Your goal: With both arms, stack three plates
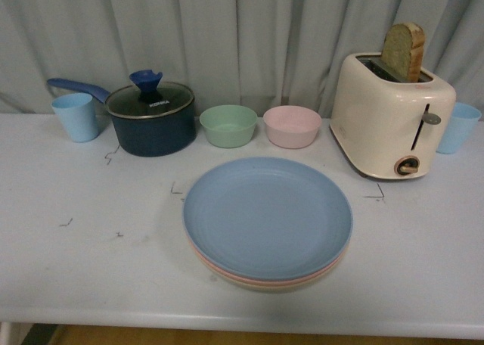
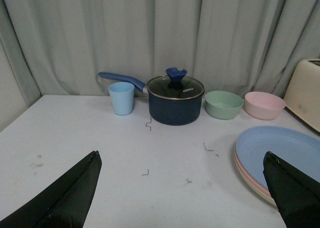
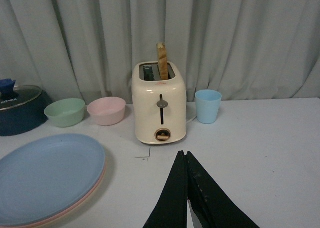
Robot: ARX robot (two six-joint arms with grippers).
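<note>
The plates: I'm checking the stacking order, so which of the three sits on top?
The blue plate is on top, its whole face showing. Only the rims of the pink plate and the cream plate at the bottom peek out beneath it.

Right pincer (image 3: 187,188) hangs closed over the table (image 3: 260,148), toaster (image 3: 159,104) just ahead, blue plate (image 3: 47,175) topping the stack.

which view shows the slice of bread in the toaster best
The front view: the bread slice is close and large, standing in the cream toaster, crust and crumb visible. The right wrist view shows it smaller and edge-on. The left wrist view catches only a corner of the toaster, with no bread in frame.
</note>
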